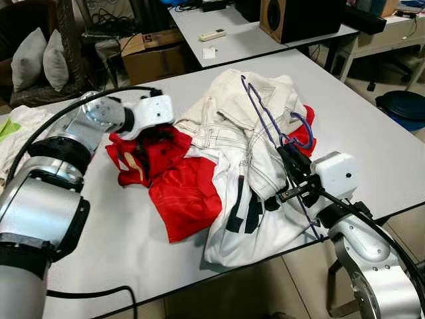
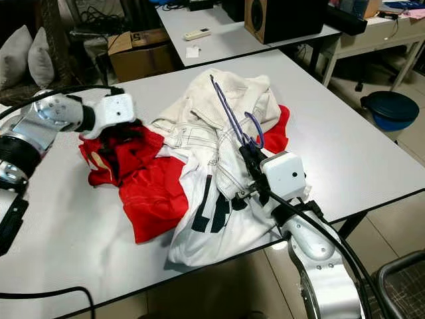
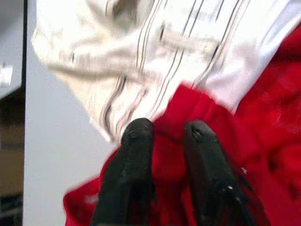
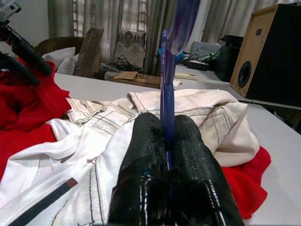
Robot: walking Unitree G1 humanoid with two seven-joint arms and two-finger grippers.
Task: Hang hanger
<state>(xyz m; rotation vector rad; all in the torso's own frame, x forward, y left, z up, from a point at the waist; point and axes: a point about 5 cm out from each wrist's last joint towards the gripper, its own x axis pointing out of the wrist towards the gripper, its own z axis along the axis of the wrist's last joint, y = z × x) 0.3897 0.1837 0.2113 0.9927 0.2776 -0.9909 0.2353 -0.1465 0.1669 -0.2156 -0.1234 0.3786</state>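
Observation:
A thin purple hanger [image 1: 261, 109] stands tilted over a heap of clothes on the white table [image 1: 372, 133], its hook just above my right gripper. My right gripper [image 1: 290, 156] is shut on the hanger's wire near the hook; the wrist view shows the wire [image 4: 167, 89] pinched between both fingers [image 4: 146, 136]. Under it lies a cream-white garment [image 1: 246, 133] with black lettering. A red garment [image 1: 179, 189] is spread to its left. My left gripper [image 1: 156, 133] sits on the bunched top of the red cloth, its fingers [image 3: 136, 141] partly open.
A second table [image 1: 239, 36] behind carries a wooden speaker [image 1: 292, 16] and a remote [image 1: 212, 34]. A cardboard box [image 1: 153, 56] and grey cushions [image 1: 36, 56] are at the far left. A dark blue bin [image 1: 405, 106] stands on the floor at right.

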